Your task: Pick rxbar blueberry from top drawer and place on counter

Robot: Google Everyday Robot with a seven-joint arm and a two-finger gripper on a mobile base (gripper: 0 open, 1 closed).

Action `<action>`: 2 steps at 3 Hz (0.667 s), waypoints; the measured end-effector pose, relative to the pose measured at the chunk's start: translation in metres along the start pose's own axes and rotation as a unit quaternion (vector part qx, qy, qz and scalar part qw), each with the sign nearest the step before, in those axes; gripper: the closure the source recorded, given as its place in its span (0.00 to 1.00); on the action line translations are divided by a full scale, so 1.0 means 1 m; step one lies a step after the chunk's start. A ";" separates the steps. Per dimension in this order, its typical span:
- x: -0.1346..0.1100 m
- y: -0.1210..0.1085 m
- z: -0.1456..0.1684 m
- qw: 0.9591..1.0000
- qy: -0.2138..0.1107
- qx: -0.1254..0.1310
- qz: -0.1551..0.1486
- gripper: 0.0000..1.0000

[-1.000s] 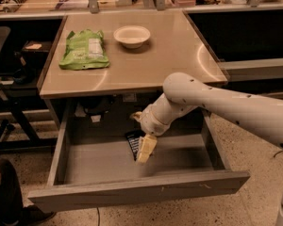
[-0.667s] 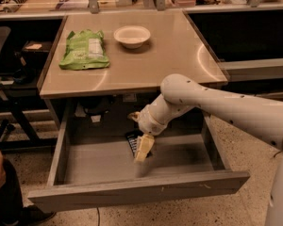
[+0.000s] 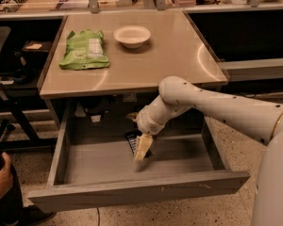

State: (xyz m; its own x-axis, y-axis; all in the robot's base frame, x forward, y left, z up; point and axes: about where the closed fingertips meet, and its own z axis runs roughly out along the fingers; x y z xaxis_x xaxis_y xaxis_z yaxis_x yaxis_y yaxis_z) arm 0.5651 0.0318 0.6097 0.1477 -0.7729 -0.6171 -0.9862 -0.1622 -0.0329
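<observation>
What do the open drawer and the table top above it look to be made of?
The top drawer looks like matte grey wood, thin-walled. The counter seems glossy tan laminate, showing glare streaks. The gripper hangs inside the drawer.

Dark rxbar blueberry lies in the open top drawer, partly hidden by the end effector.

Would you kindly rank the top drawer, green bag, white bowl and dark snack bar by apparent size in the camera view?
1. top drawer
2. green bag
3. white bowl
4. rxbar blueberry, partly hidden by the gripper hanging over it in the drawer
</observation>
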 end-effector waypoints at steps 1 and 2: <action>0.022 -0.001 0.012 1.000 0.005 -0.013 0.002 0.00; 0.031 0.000 0.016 1.000 0.007 -0.019 0.004 0.00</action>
State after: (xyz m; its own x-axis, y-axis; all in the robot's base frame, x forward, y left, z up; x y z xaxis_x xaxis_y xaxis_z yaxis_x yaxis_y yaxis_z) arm 0.5682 0.0179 0.5776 0.1407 -0.7829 -0.6060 -0.9840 -0.1781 0.0016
